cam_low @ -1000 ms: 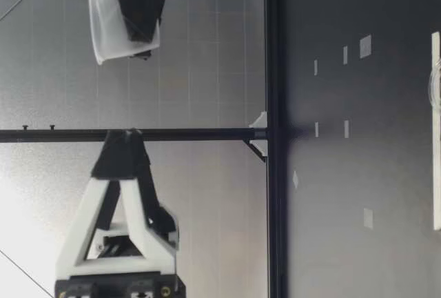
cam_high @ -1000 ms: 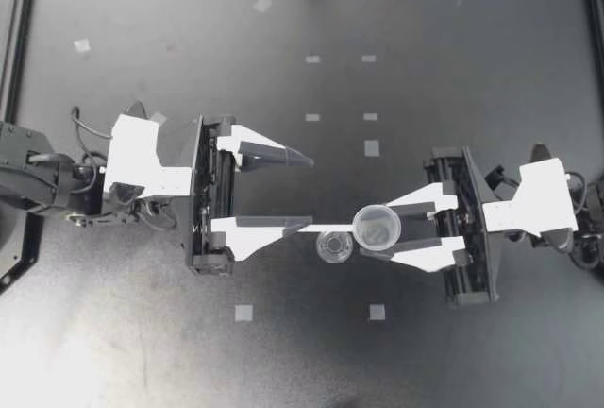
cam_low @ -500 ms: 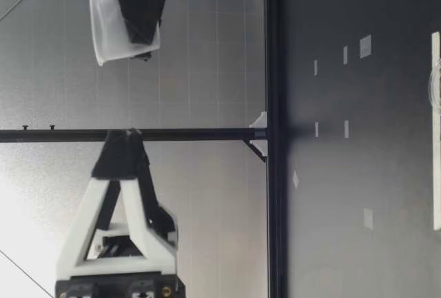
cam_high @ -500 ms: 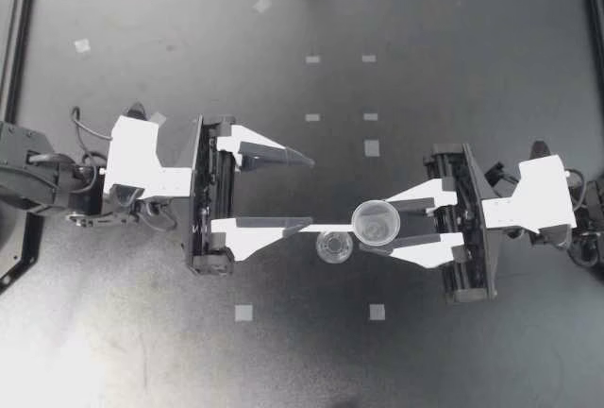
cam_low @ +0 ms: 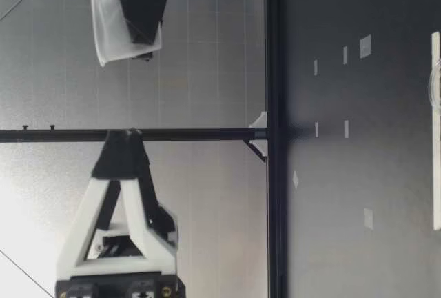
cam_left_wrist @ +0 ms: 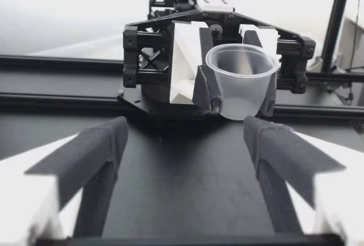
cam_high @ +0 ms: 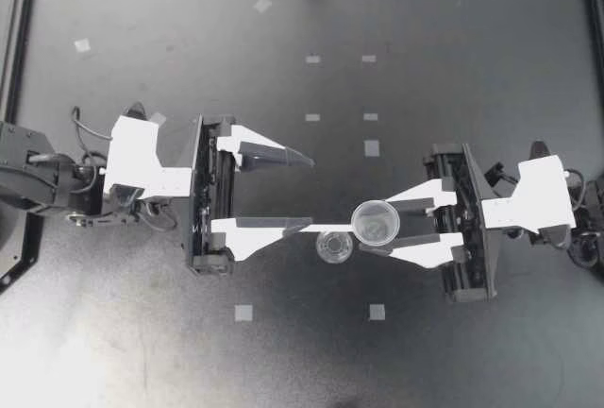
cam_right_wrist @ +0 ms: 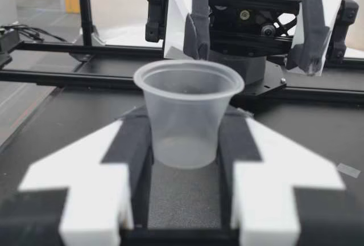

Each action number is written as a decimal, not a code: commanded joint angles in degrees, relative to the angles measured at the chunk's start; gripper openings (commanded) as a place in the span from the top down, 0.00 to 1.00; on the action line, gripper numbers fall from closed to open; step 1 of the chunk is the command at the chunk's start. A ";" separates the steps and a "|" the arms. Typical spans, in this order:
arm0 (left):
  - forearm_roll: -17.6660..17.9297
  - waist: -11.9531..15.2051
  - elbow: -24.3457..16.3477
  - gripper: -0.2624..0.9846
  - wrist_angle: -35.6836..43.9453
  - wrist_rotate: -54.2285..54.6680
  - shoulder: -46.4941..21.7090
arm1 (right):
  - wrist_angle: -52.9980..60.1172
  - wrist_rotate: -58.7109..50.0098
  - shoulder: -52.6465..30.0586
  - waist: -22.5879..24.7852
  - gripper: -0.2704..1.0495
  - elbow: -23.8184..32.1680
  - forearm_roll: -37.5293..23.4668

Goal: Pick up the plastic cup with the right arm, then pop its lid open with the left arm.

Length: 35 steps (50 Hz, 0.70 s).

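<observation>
A cup is pinched upright in the right hand, high above the surface, just ahead of the spread left hand, in line with one finger, a second cup seen below.

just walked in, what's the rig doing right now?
My right gripper is shut on a clear plastic cup, mouth up, lifted above the table. My left gripper is open and empty, facing it. A second clear cup stands on the table beside the lifted one.
</observation>
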<state>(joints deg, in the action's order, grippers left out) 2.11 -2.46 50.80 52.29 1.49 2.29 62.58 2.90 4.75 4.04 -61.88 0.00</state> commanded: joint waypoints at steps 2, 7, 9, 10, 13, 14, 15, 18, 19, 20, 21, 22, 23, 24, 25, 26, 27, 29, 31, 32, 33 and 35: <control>-0.18 -0.09 -0.70 0.19 0.26 0.00 0.79 | 0.18 -0.18 0.44 -0.35 0.55 0.53 0.09; -0.18 -0.09 -0.79 0.19 0.18 0.00 0.62 | 0.18 -0.18 0.44 -0.35 0.55 0.53 0.09; -0.18 -0.09 -0.70 0.19 0.18 0.00 0.53 | 0.18 -0.18 0.44 -0.35 0.55 0.53 0.09; -0.18 -0.09 -0.79 0.19 0.18 0.00 0.53 | 0.18 -0.18 0.44 -0.35 0.55 0.62 0.09; -0.18 -0.09 -0.70 0.19 0.18 0.00 0.53 | 0.18 -0.18 0.44 -0.35 0.55 0.62 0.09; -0.18 -0.09 -0.70 0.19 0.18 0.00 0.53 | 0.18 -0.18 0.44 -0.35 0.55 0.53 0.09; -0.18 -0.09 -0.70 0.19 0.18 0.00 0.53 | 0.18 -0.18 0.44 -0.35 0.55 0.62 0.09; -0.18 -0.09 -0.70 0.19 0.26 0.00 0.53 | 0.18 -0.18 0.44 -0.35 0.55 0.62 0.09; -0.18 -0.09 -0.70 0.19 0.18 0.00 0.53 | 0.09 -0.18 0.44 -0.35 0.55 0.62 0.09; -0.18 -0.09 -0.70 0.19 0.18 0.00 0.53 | 0.18 -0.18 0.44 -0.35 0.55 0.62 0.09; -0.18 -0.09 -0.70 0.19 0.26 0.00 0.53 | 0.18 -0.18 0.44 -0.35 0.55 0.62 0.18; -0.18 -0.09 -0.70 0.19 0.26 0.00 0.53 | 0.18 -0.18 0.44 -0.35 0.55 0.62 0.09; -0.18 -0.09 -0.70 0.19 0.26 0.00 0.44 | 0.18 -0.18 0.44 -0.35 0.55 0.62 0.09; -0.18 -0.09 -0.70 0.19 0.26 0.00 0.44 | 0.09 -0.18 0.44 -0.35 0.55 0.62 0.09; -0.18 -0.09 -0.70 0.19 0.26 0.00 0.44 | 0.18 -0.18 0.44 -0.35 0.55 0.62 0.09; -0.18 -0.09 -0.70 0.19 0.18 0.00 0.44 | 0.18 -0.18 0.44 -0.35 0.55 0.62 0.09; -0.18 -0.09 -0.70 0.19 0.18 0.00 0.44 | 0.09 -0.18 0.44 -0.35 0.55 0.62 0.09; -0.18 -0.09 -0.70 0.19 0.18 0.00 0.44 | 0.09 -0.26 0.44 -0.35 0.55 0.62 0.09; -0.18 -0.09 -0.70 0.19 0.18 0.00 0.35 | 0.09 -0.18 0.44 -0.35 0.55 0.62 0.09; -0.18 -0.09 -0.62 0.19 0.18 0.00 0.44 | 0.18 -0.18 0.44 -0.35 0.55 0.62 0.09; -0.18 -0.09 -0.62 0.19 0.26 0.00 0.35 | 0.18 -0.18 0.44 -0.35 0.55 0.62 0.09; -0.18 -0.09 -0.62 0.19 0.18 -0.09 0.35 | 0.09 -0.18 0.44 -0.35 0.55 0.53 0.09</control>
<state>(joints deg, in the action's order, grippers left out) 2.11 -2.46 50.89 52.29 1.49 2.02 62.49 2.72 4.75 4.04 -61.88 0.09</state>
